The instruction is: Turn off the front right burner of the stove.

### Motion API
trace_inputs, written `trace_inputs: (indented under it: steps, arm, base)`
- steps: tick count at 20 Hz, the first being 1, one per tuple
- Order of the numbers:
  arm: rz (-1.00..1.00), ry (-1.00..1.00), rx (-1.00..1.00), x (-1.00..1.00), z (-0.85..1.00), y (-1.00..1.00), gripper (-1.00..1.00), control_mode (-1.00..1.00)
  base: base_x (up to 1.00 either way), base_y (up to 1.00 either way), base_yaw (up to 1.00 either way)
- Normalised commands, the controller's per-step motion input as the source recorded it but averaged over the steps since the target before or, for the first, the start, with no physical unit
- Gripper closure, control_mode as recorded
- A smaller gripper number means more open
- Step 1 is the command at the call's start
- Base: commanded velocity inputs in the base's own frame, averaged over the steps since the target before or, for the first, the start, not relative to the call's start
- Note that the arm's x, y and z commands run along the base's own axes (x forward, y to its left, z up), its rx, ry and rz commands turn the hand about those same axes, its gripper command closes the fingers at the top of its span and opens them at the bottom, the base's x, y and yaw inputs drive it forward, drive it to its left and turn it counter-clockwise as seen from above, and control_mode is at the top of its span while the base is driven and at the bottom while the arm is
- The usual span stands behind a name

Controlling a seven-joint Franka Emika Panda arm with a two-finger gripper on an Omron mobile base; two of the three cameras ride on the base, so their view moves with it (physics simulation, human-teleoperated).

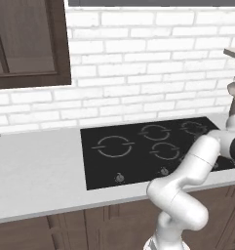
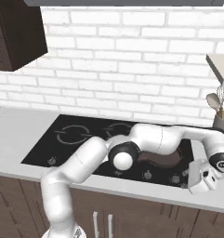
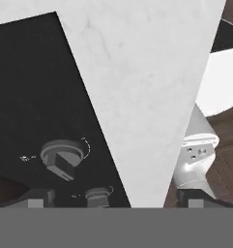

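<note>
Stove point(image 1: 138, 156) sits flush in the pale table point(image 1: 36, 171), under a white brick wall point(image 1: 138, 73), w/ grey ring marks on black glass and a row of small knobs along the front edge. In left base view the arm point(image 1: 187, 180) rises at lower right and bends across the stove's right end. In right base view the arm reaches over the glass to the right; the front right burner point(image 2: 171, 160), a reddish-brown zone, shows partly under the forearm, near the stove's front right corner. End effector point(image 2: 201, 179) hangs past the stove's front right corner, over the table edge, just beside the rightmost knobs point(image 2: 174, 179).

Hand view: black glass at left, marble table strip running diagonally through the middle, dark wood floor at right. Two knobs in view: a larger round knob point(image 3: 62, 154) w/ a raised bar across it, and a smaller one point(image 3: 97, 194) near the bottom, close to the glass edge. Finger tips point(image 3: 38, 197) sit at the bottom, far apart, so end effector looks wide, holding nothing. Utensil holder point(image 2: 221, 122) w/ spoons and a whisk stands on the table right of the stove.
</note>
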Motion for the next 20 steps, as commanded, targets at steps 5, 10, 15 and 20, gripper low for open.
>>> trace_inputs:
  steps: [5,10,15,20]
  arm:
    - [-0.31,0.0,-0.15,0.26,-0.1,0.74,-1.0,-1.0]
    - [-0.11,-0.01,-0.12,0.18,-0.06,0.29,-1.0,-1.0]
    - [0.0,-0.19,-0.22,0.0,-0.41,-0.01,-1.0,-1.0]
    - [0.0,-0.05,-0.1,0.03,-0.19,-0.24,-1.0,-1.0]
  base:
    - [0.0,0.0,0.0]
    - [0.0,0.0,0.0]
    - [0.0,0.0,0.0]
    - [0.0,0.0,0.0]
